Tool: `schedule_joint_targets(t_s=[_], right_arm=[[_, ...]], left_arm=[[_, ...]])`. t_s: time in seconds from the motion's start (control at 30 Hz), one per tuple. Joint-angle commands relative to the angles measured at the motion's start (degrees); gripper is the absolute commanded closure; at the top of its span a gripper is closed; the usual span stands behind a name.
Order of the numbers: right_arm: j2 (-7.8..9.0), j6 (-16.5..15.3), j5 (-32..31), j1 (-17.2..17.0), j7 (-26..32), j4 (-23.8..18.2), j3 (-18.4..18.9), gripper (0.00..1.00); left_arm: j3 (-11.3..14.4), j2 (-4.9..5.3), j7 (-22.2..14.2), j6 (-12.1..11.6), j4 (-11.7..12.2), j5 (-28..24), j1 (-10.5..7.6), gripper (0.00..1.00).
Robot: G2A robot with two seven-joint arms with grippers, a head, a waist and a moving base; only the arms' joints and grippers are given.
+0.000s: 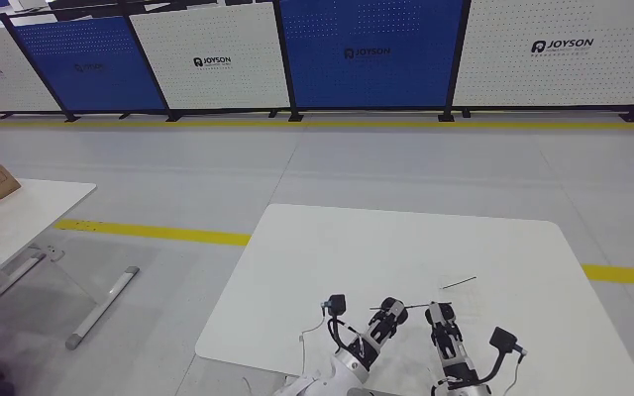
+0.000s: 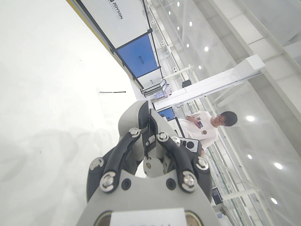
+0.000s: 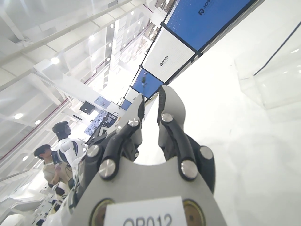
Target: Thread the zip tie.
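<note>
While the zip tie spans straight and unlooped from the left gripper to the right one, threading looks not started. Left gripper hangs over the table's near edge with jaws pressed together and the thin dark tie between them. Right gripper is beside it, jaws slightly spread and closing around the end of the tie. Remaining, by my read: feed tail through head, pull.
</note>
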Motion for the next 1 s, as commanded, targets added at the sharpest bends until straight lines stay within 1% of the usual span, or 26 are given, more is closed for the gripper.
schedule_joint_targets(t_s=[0.0,0.03,0.07,0.23,0.37,0.57,0.6,0.63,0.7,0.77,0.83,0.9,0.97], right_arm=[[-0.01,0.1,-0.2,-0.1,0.0,-0.2,0.0,0.95],[-0.02,0.1,-0.3,-0.1,0.0,-0.2,0.0,0.99],[-0.04,0.1,-0.4,-0.1,0.0,-0.3,0.0,1.00],[-0.11,0.2,-0.8,-0.1,0.0,-0.3,-0.2,1.00],[-0.12,0.0,-1.7,0.0,0.1,-0.1,-0.3,1.00],[-0.17,-0.3,-1.7,-0.1,-0.1,-0.1,-0.2,1.00],[-0.17,-0.4,-1.6,-0.2,-0.2,0.0,-0.2,1.00],[-0.18,-0.4,-1.5,-0.2,-0.2,0.0,-0.1,1.00],[-0.19,-0.4,-1.5,-0.2,-0.3,0.1,0.0,1.00],[-0.22,0.4,-2.0,-0.3,-1.0,0.1,0.2,1.00],[-0.31,1.1,-2.3,-0.2,-1.6,0.1,0.1,1.00],[-0.37,1.3,-2.3,-0.1,-1.7,0.2,0.0,1.00],[-0.41,1.3,-2.2,-0.1,-1.8,0.3,0.0,1.00]], left_arm=[[0.0,0.04,0.1,-0.2,-0.1,0.4,0.23,1.00],[-0.1,0.05,0.1,-0.3,-0.2,0.5,0.33,1.00],[-0.1,0.07,0.1,-0.4,-0.3,0.6,0.44,1.00],[-0.3,0.12,0.0,-0.8,-0.5,0.7,0.72,1.00],[-0.1,0.16,-0.8,-1.1,-0.5,0.9,0.87,1.00],[-0.3,0.15,-0.5,-0.8,-0.5,1.0,0.97,1.00],[-0.3,0.13,-0.3,-0.7,-0.5,1.0,0.98,0.96],[-0.3,0.12,-0.2,-0.7,-0.5,1.1,0.99,0.82],[-0.3,0.10,0.0,-0.5,-0.5,1.3,0.99,0.69],[-0.2,0.08,0.2,-0.3,-0.5,1.7,0.97,0.68],[-0.2,0.05,0.4,-0.3,-0.5,1.8,0.98,0.70],[-0.2,0.03,0.7,-0.3,-0.5,1.9,1.00,0.71],[-0.3,0.03,0.9,-0.3,-0.6,1.9,1.04,0.74]])
